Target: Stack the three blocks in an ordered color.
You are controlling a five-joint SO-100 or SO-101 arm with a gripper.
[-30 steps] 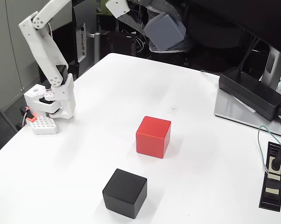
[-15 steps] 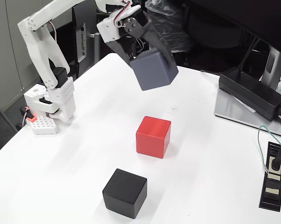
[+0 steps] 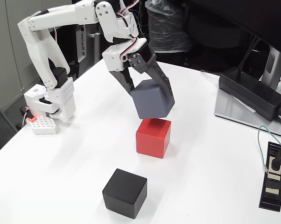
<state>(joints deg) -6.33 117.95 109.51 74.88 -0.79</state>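
Three cubes are in play on the white bench, and the first stacking step is in hand. From the upper left of the frame the white arm reaches toward the centre, its tool clamped on the grey block, one dark finger on each side. That block hangs just above the red block at mid-frame, tilted, one lower corner dipping toward the red top; whether they touch I cannot tell. Being a cube, it has no long axis. I judge the next move calls for levelling and squaring it, then lowering. The black block waits at lower centre, untouched.
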